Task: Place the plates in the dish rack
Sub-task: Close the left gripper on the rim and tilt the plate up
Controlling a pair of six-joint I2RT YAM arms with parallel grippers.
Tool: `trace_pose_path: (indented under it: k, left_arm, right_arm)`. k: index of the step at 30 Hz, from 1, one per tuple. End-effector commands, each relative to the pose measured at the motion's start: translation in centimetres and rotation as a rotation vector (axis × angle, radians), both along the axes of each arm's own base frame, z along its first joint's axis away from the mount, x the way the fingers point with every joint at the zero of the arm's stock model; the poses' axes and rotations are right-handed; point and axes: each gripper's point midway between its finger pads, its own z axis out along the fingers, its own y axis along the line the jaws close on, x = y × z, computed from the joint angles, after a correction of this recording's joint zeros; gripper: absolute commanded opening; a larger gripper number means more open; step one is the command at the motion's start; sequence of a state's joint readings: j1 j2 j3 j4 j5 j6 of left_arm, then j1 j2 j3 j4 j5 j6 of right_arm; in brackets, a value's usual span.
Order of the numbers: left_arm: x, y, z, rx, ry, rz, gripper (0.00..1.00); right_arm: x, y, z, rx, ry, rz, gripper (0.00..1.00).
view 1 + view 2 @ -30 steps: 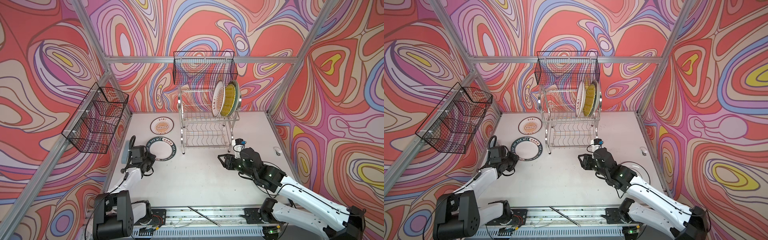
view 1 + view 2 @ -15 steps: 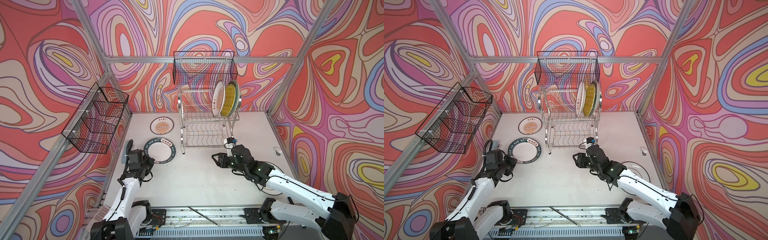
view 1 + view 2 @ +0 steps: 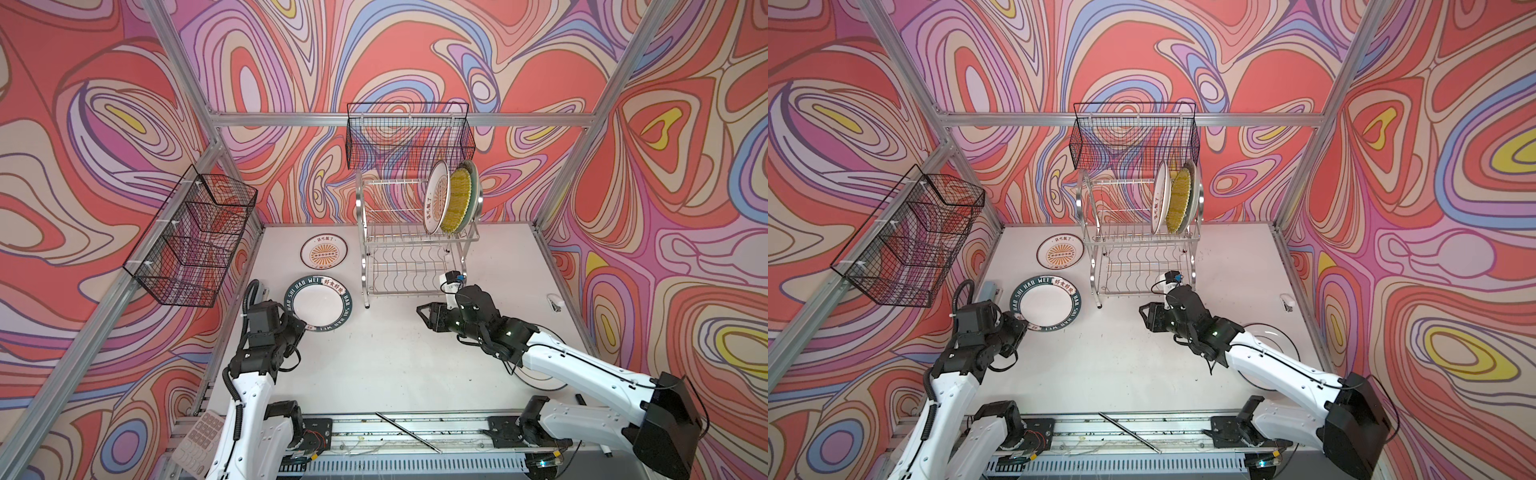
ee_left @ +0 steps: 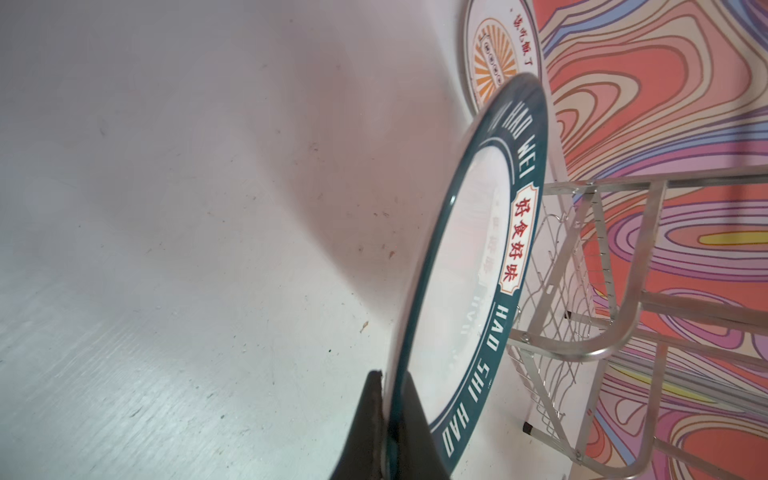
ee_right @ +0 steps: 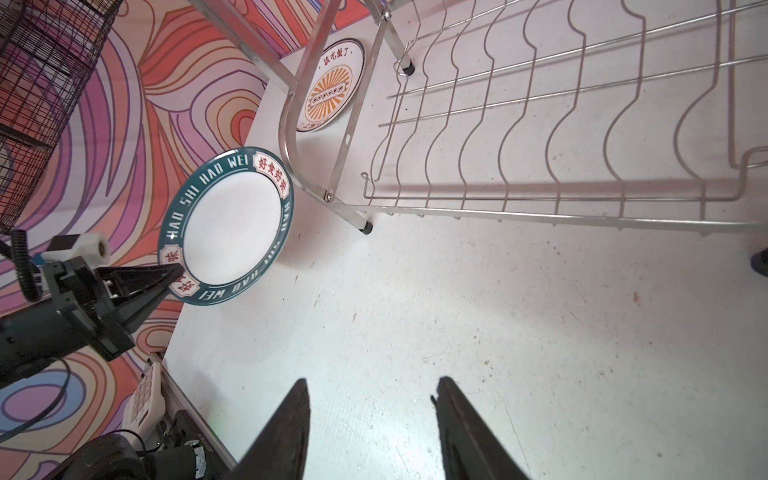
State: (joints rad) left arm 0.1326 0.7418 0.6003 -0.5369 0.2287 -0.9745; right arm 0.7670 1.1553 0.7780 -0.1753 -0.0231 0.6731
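Observation:
My left gripper (image 3: 300, 324) (image 4: 392, 382) is shut on the near rim of the white plate with the dark-green lettered rim (image 3: 318, 303) (image 4: 457, 270) (image 5: 230, 226). The plate is tilted and casts a shadow on the table, left of the chrome dish rack (image 3: 415, 249) (image 3: 1142, 249). The rack's upper tier holds an orange-sunburst plate (image 3: 436, 197), a yellow woven plate (image 3: 457, 199) and a pale plate (image 3: 474, 187) upright. Another sunburst plate (image 3: 324, 251) lies flat behind. A black-ringed white plate (image 3: 1273, 338) lies partly under my right arm. My right gripper (image 3: 419, 311) (image 5: 372, 382) is open and empty before the rack.
Black mesh baskets hang on the left wall (image 3: 195, 241) and on the back wall (image 3: 409, 133) above the rack. A small white object (image 3: 555, 301) lies near the table's right edge. A thin metal rod (image 3: 409, 428) and a keypad (image 3: 199, 440) lie at the front rail.
My right gripper has moved a little to the left in front of the rack, still open. The left arm has shifted its pose while keeping hold of the green-rimmed plate, which has risen with it.

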Motion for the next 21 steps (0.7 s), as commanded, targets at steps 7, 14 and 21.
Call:
trace_pose_path:
  k: [7, 14, 21]
  left_arm:
    - [0.6, -0.8, 5.3, 0.035, -0.097, -0.091, 0.00]
    - [0.8, -1.7, 6.5, 0.028, -0.120, -0.157, 0.00]
    - [1.4, -3.6, 7.7, -0.027, -0.207, -0.259, 0.00]
  right_arm:
    - [0.4, 0.5, 1.5, 0.046, -0.032, 0.006, 0.50]
    - [0.2, 0.4, 1.6, 0.050, -0.034, 0.002, 0.51]
    - [0.3, 0.6, 1.7, 0.056, -0.037, 0.009, 0.51]
